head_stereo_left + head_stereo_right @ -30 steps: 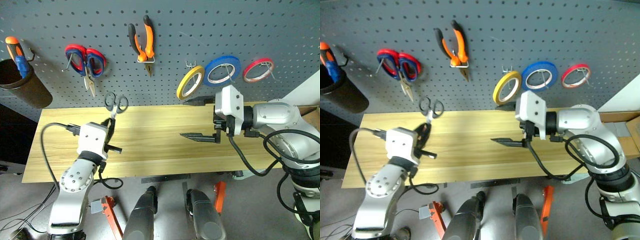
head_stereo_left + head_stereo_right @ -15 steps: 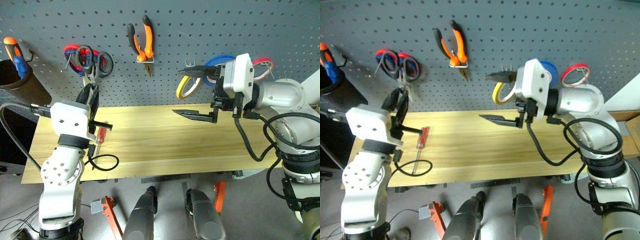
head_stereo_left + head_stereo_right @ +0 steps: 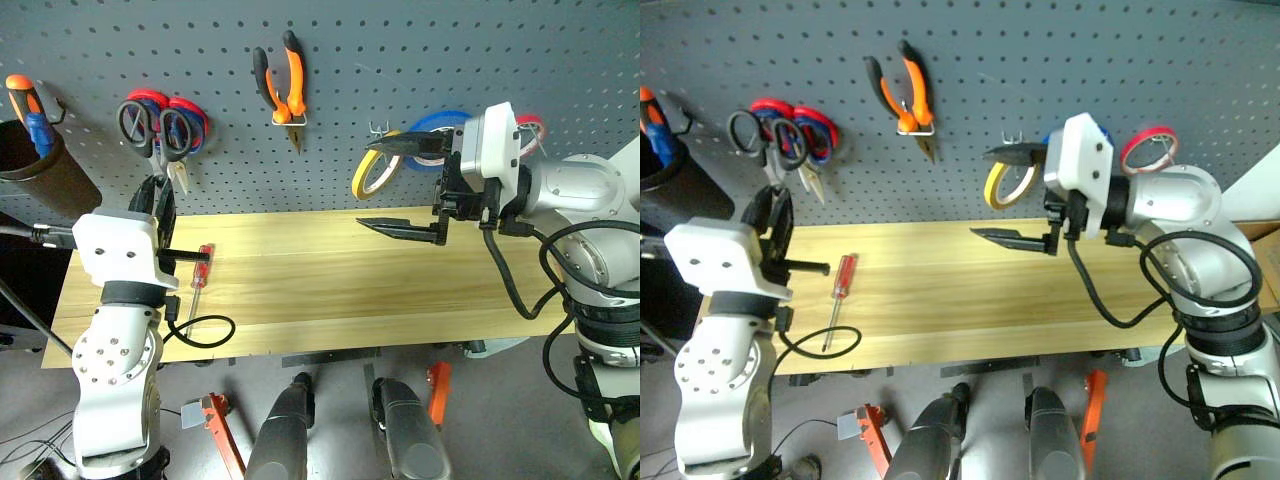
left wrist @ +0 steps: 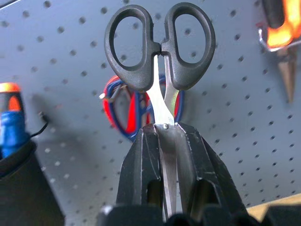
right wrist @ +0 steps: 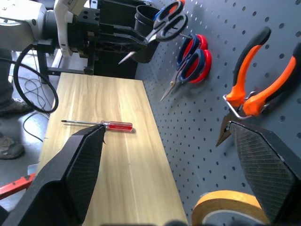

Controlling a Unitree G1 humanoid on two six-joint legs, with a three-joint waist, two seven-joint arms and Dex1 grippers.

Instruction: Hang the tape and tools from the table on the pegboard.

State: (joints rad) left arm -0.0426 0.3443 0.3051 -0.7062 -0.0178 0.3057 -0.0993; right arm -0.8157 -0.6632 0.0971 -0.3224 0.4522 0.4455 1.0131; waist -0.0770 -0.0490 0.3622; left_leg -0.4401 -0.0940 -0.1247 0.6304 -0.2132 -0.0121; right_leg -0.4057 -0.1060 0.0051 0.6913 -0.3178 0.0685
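My left gripper [image 3: 155, 200] is shut on the blades of the small black-handled scissors [image 3: 140, 124]. It holds them upright, with their handles in front of the pegboard [image 3: 400, 50] and overlapping the hung red-and-blue scissors [image 3: 188, 122]. The red-handled screwdriver [image 3: 200, 270] lies on the table [image 3: 330, 290] just right of that arm. On the board hang the orange-and-black pliers [image 3: 280, 85] and the yellow tape [image 3: 378, 168]. My right gripper [image 3: 392, 186] points left in front of the tape, open and holding nothing.
A blue roll [image 3: 440, 130] and a red roll [image 3: 530, 125] hang behind my right wrist. At the far left a dark cup [image 3: 40, 170] on the board holds an orange-and-blue tool [image 3: 30, 105]. A black cable [image 3: 200, 328] loops on the table's front left.
My left gripper has lifted the black scissors off the table side up to the pegboard, uncovering the screwdriver. My right gripper has risen a little, still open.
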